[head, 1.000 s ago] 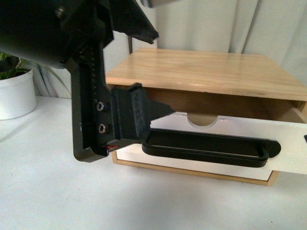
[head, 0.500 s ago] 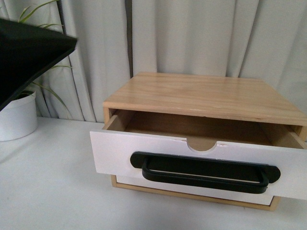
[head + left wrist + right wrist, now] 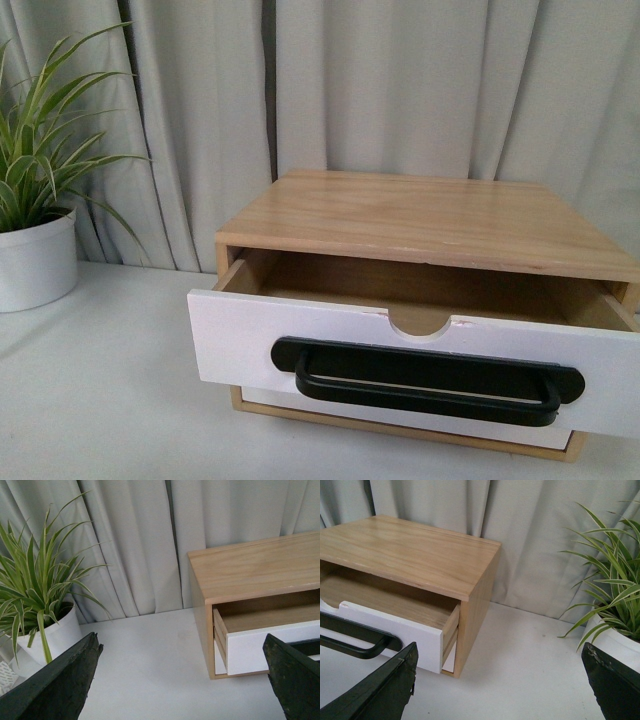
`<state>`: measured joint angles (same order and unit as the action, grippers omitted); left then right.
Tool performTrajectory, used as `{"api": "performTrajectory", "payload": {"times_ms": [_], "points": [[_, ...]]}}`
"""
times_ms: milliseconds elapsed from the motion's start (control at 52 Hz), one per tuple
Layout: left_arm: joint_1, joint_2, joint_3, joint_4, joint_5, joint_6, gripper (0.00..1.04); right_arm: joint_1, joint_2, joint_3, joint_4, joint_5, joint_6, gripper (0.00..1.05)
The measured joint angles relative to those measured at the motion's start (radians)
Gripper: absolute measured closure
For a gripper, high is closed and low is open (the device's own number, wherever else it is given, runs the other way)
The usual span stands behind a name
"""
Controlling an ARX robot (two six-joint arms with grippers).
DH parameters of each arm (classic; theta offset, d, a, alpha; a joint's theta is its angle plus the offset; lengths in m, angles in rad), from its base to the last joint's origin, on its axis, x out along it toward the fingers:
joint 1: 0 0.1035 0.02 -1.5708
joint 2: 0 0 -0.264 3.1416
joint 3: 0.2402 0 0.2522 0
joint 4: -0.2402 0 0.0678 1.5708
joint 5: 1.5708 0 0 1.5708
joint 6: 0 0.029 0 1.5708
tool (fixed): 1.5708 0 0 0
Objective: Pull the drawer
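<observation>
The drawer [image 3: 240, 340] stands pulled partway out of the light wood cabinet [image 3: 420, 215]. Its white front carries a long black bar handle [image 3: 430, 385] and a half-round notch [image 3: 420, 322]; the inside looks bare. Neither gripper shows in the front view. In the left wrist view my left gripper [image 3: 180, 650] is open over the table, apart from the drawer [image 3: 260, 647], which shows at one side. In the right wrist view my right gripper [image 3: 499, 652] is open too, with the drawer [image 3: 395, 625] and the end of its handle [image 3: 355, 640] beside one finger. Nothing is held.
A plain white drawer front [image 3: 350, 408] shows just under the pulled drawer. A potted plant in a white pot [image 3: 35, 260] stands left of the cabinet, and another pot [image 3: 615, 645] stands to its right. Grey curtains [image 3: 400, 90] hang behind the white table [image 3: 110, 400].
The left arm, which was at the handle's left end, has drawn back out of the front view. The drawer has not moved, and it stays pulled out.
</observation>
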<state>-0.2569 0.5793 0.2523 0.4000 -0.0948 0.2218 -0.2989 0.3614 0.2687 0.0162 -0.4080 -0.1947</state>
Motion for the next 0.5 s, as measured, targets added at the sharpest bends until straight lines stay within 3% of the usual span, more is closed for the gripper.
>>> {"api": "performTrajectory", "payload": {"times_ms": [58, 115, 154, 192, 346, 423, 500], "points": [[-0.003, -0.001, 0.0, -0.003, -0.009, -0.01, 0.07, 0.025, -0.019, -0.027, 0.058, 0.093, 0.059, 0.17], [-0.008, -0.02, 0.001, -0.076, -0.116, -0.085, 0.17, 0.059, -0.047, -0.058, 0.084, 0.171, 0.114, 0.27], [0.002, -0.034, -0.012, -0.095, -0.134, -0.124, 0.24, 0.08, -0.063, -0.076, 0.087, 0.2, 0.135, 0.34], [0.027, -0.059, -0.036, -0.101, -0.128, -0.166, 0.35, 0.103, -0.081, -0.095, 0.088, 0.224, 0.152, 0.43], [0.081, -0.127, -0.091, -0.108, -0.071, -0.202, 0.62, 0.162, -0.122, -0.14, 0.087, 0.28, 0.174, 0.7], [0.103, -0.151, -0.11, -0.114, -0.052, -0.206, 0.74, 0.251, -0.147, -0.156, 0.084, 0.391, 0.178, 0.84], [0.126, -0.18, -0.131, -0.122, -0.032, -0.209, 0.89, 0.288, -0.216, -0.162, 0.002, 0.396, 0.179, 0.96]]}}
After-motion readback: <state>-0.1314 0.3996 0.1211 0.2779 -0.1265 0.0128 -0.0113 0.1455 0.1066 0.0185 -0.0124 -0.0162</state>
